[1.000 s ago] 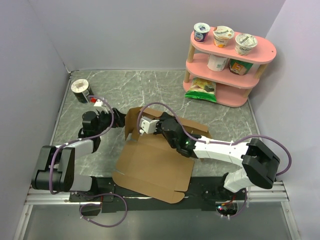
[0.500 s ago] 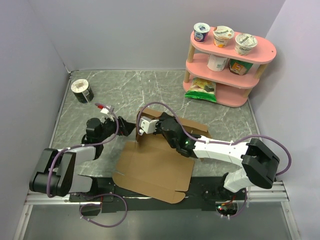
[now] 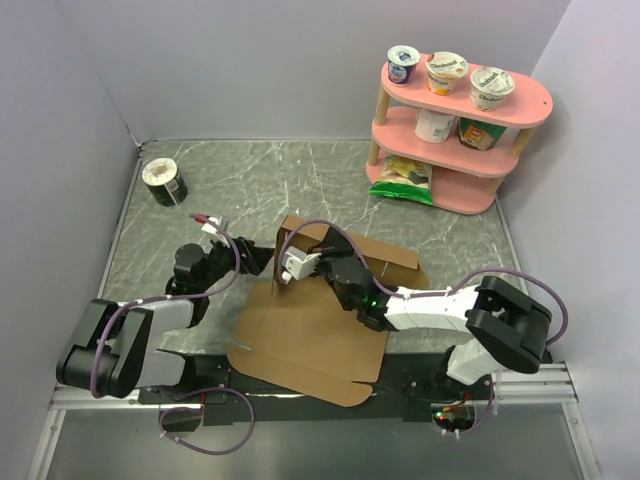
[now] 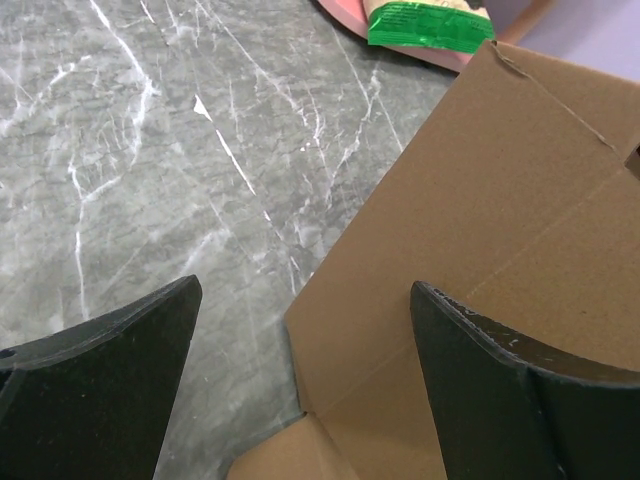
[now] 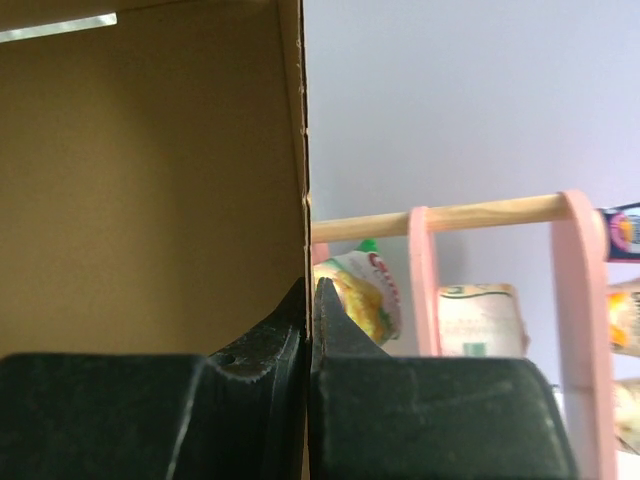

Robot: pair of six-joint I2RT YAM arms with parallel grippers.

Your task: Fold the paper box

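The paper box (image 3: 310,335) is a brown cardboard sheet, partly folded with its back wall standing up, at the table's near middle. One flap (image 3: 300,235) at its far left stands upright. My right gripper (image 3: 312,258) is shut on the back wall's top edge. In the right wrist view the fingertips (image 5: 308,290) pinch the cardboard edge, with the back wall's inner face (image 5: 150,180) to the left. My left gripper (image 3: 252,262) is above the table just left of the flap, open and empty. In the left wrist view (image 4: 305,288) the cardboard (image 4: 480,230) lies between and beyond its spread fingers (image 4: 100,380).
A pink three-tier shelf (image 3: 520,95) with yogurt cups, cartons and a snack bag (image 3: 402,178) stands at the back right. A dark round cup (image 3: 162,182) stands at the back left. Walls close in the left, back and right.
My left gripper has moved slightly right and nearer, still open. My right gripper has kept its hold on the back wall.
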